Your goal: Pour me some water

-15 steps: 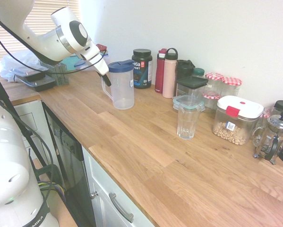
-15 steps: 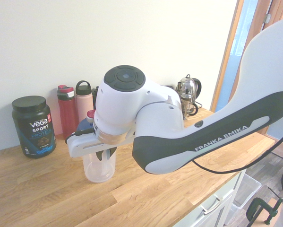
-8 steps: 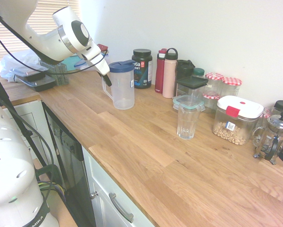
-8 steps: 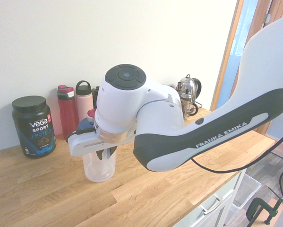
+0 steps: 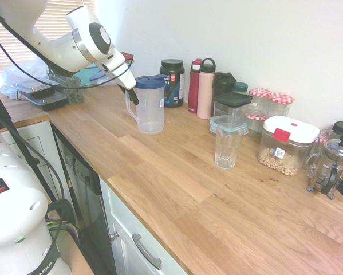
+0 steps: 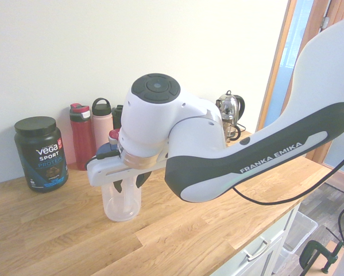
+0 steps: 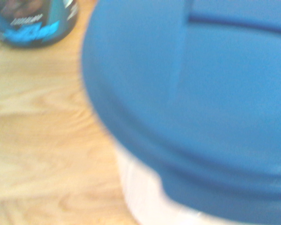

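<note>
The gripper [image 5: 132, 91] sits in the upper left of the first exterior view, its dark fingers down at the handle of the clear pitcher [image 5: 150, 110]. In the second exterior view the fingers [image 6: 118, 187] show a visible gap, wider than in the earlier frame, where they were pinched together; whether they touch the handle cannot be told. The arm's big joint also sits slightly higher and further right than half a second ago, while the pitcher stands upright on the wooden counter [image 5: 177, 189], shifted slightly to the right. Its blue lid [image 7: 192, 93] fills most of the blurred wrist view.

Right of the pitcher along the back wall stand a black protein tub [image 5: 172, 82], a red bottle [image 5: 194, 86] and a pink bottle [image 5: 205, 89]. The empty drinking glass [image 5: 227, 146] is right of centre, well apart from the pitcher, with bare counter between them. A white-lidded container of nuts [image 5: 286, 146] and a French press [image 5: 331, 166] are further right.
</note>
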Motion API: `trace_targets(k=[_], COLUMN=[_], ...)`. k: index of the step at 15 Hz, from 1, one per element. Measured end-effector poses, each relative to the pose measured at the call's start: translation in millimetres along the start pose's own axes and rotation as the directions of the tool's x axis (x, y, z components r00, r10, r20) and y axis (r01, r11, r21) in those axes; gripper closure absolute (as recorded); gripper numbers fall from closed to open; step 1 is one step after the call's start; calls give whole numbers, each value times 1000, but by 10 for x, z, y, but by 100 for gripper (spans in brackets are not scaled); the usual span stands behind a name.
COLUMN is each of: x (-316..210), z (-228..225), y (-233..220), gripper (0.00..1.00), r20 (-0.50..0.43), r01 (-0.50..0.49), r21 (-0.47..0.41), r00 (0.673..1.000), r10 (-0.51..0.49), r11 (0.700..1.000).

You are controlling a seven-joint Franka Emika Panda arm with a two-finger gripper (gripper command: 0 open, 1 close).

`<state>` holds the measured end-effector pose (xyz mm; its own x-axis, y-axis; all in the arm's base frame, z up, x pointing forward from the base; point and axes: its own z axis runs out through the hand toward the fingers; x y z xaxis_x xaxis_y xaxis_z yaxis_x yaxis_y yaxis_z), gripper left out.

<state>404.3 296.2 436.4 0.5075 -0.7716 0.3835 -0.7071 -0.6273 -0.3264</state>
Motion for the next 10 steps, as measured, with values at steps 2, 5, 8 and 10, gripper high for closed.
trace_targets(k=[2, 5, 8, 10], x=[-44, -153, -51, 45], z=[1, -82, -310, -429], y=[25, 122, 294, 424], gripper=[0, 0, 0, 0], r20=[38, 180, 264, 317], r01=[40, 132, 235, 284], r21=[-16, -92, -161, -180], r00=[998, 977, 946, 923], r10=[-40, -114, -188, -217], r11=[999, 987, 959, 942])
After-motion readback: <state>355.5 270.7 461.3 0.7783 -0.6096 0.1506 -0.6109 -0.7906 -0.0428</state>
